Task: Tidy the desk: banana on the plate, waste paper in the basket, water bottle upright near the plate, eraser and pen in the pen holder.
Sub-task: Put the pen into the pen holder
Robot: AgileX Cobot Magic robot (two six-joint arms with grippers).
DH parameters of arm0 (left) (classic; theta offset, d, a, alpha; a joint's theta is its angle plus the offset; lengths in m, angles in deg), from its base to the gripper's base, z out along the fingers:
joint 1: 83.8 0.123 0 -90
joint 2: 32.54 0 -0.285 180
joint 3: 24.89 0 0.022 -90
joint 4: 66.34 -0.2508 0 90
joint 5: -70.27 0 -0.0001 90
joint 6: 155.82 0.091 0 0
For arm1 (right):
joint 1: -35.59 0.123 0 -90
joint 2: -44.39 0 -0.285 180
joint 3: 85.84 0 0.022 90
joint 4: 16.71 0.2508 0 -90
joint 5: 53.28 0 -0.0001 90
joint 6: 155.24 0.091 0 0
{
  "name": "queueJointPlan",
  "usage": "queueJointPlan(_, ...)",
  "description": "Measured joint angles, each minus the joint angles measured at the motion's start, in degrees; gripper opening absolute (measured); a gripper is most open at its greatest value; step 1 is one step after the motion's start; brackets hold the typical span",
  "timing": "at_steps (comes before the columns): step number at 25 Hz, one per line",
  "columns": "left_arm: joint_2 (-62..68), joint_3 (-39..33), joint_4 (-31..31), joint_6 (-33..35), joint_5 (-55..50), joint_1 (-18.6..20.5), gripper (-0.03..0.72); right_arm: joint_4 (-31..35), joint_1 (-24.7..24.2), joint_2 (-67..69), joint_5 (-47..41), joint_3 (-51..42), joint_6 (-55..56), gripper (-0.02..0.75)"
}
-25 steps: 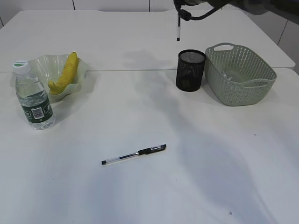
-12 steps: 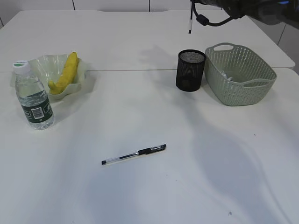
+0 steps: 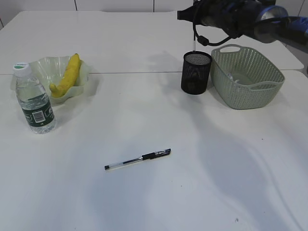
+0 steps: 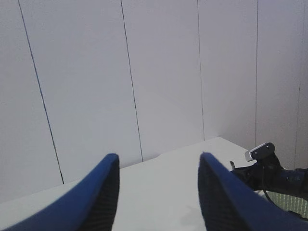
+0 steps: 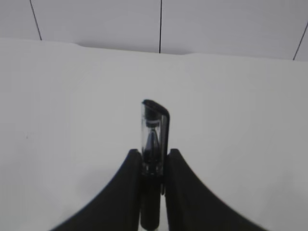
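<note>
Exterior view: we see the right arm (image 3: 240,17) reaching in from the upper right, above the black mesh pen holder (image 3: 196,72). A thin pen (image 3: 194,41) hangs upright under it, its lower end just over the holder's rim; the right pincer itself is hard to make out here against the dark arm. Just right of the holder stands the grey-green woven basket (image 3: 248,77), with something pale inside that we cannot identify. At the far left the banana (image 3: 67,76) lies in the pale wavy-edged plate (image 3: 45,67), and the water bottle (image 3: 33,100) stands upright just in front of the plate, cap on. A second pen (image 3: 138,159) lies flat on the white tabletop (image 3: 192,183) near the middle, well apart from everything else.

Left wrist view: we note the left pincer (image 4: 158,192) with its blue fingers (image 4: 98,197) spread wide and nothing between them, pointing at the panelled wall. The other arm shows small at the lower right.

Right wrist view: the right pincer (image 5: 154,166) is narrowed onto the clear pen, black fingers (image 5: 130,192) pressing both sides of its barrel, cap end protruding.
</note>
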Motion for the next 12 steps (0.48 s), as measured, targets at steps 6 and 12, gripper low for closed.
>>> queueJointPlan(6, 0.00, 0.00, 0.00, 0.00, 0.30, 0.00, 0.363, -0.36, -0.13, 2.22, -3.54, 0.00, 0.00, 0.097)
queueJointPlan(12, 0.00, 0.00, 0.00, 0.00, 0.43, 0.00, 0.363, -0.73, -0.13, 2.58, -5.21, 0.00, 0.00, 0.097)
